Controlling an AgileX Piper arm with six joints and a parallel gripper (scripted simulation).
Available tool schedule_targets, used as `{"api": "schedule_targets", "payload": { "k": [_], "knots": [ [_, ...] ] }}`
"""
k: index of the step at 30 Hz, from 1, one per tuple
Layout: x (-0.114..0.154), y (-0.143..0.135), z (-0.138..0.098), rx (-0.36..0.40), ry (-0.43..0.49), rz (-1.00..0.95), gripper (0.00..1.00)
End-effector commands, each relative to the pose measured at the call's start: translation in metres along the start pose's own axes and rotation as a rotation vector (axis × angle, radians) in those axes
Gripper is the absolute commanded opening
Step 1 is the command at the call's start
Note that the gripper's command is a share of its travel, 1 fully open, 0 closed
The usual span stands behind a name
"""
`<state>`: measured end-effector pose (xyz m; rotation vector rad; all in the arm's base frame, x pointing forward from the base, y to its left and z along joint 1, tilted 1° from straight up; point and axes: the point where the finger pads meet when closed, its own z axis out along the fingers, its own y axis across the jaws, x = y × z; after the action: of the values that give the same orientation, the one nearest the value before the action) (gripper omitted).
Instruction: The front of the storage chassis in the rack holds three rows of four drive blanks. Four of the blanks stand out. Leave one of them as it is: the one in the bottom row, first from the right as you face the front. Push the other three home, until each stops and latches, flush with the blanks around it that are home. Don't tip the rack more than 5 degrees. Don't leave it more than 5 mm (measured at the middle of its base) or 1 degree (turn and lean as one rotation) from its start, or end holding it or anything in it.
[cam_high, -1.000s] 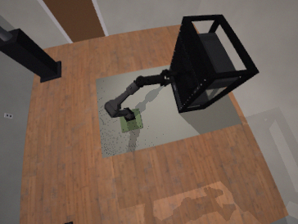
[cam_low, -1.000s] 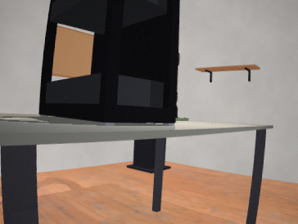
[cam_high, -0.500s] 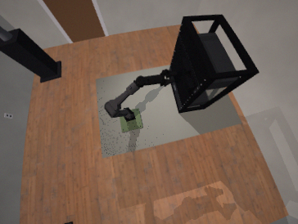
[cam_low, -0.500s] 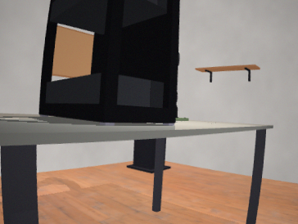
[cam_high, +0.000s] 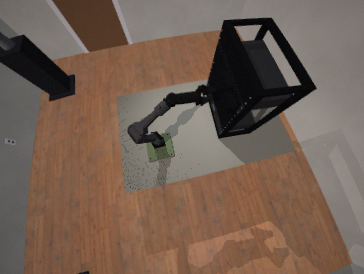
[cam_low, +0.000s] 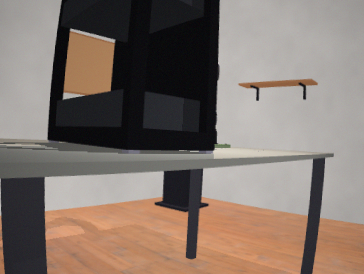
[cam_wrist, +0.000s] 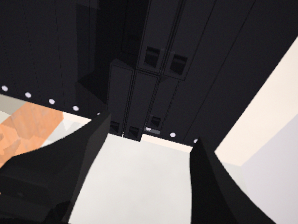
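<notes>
The black rack (cam_high: 260, 75) (cam_low: 135, 75) stands upright on the grey table, with the storage chassis inside it. My gripper (cam_high: 205, 93) (cam_wrist: 152, 133) is open and empty, right at the rack's front face. In the wrist view the dark chassis front (cam_wrist: 215, 60) fills about the upper half of the frame. A group of drive blanks (cam_wrist: 131, 100) stands out toward me between my two fingers. Two more blanks (cam_wrist: 162, 57) with small latch windows show beyond them. I cannot tell whether my fingers touch a blank. In the exterior view the rack hides the gripper.
The arm's base sits on a green plate (cam_high: 162, 150) on the grey table (cam_high: 200, 150) (cam_low: 260, 154). The rack stands near the table's right edge. A dark column stands on the floor at the left, and a wall shelf (cam_low: 277, 84) is far behind.
</notes>
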<state>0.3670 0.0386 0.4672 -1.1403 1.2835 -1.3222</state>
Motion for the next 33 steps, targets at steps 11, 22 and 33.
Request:
{"api": "schedule_targets", "payload": {
  "k": [11,22,33],
  "knots": [
    [-0.0007,-0.0005,0.0004,0.001,-0.002,0.001,1.0],
    [-0.0007,-0.0005,0.0004,0.001,-0.002,0.001,0.0],
    [-0.0007,-0.0005,0.0004,0.001,-0.002,0.001,0.0]
  ]
}}
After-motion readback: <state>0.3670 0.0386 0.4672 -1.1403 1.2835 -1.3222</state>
